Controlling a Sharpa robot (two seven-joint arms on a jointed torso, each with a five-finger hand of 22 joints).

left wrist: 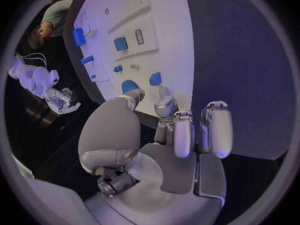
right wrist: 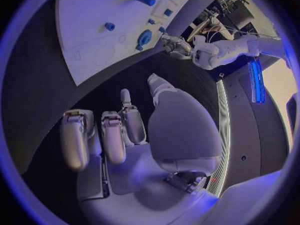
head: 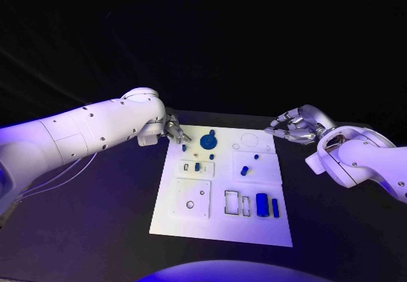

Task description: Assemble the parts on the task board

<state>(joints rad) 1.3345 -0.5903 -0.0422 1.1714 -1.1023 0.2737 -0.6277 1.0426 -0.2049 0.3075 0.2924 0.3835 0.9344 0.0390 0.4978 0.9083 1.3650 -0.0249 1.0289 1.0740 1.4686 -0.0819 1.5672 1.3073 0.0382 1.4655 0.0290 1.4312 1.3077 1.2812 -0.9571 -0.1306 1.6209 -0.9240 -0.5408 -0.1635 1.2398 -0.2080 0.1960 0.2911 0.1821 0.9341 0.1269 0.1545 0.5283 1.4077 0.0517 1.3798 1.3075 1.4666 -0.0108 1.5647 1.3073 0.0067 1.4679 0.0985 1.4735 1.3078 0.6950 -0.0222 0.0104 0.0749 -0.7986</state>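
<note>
The left robot hand [head: 176, 131] reaches over the task board's [head: 222, 226] far left corner, fingers apart and empty, fingertips just beside a small blue part [head: 184, 147]. On the board lies a round blue part [head: 207, 141] (near that hand). Off the board's far right corner, the right robot hand [head: 295, 130] hovers above the table [head: 84, 235], fingers loosely curled, holding nothing.

Black table [head: 93, 223] under white plate.
</note>
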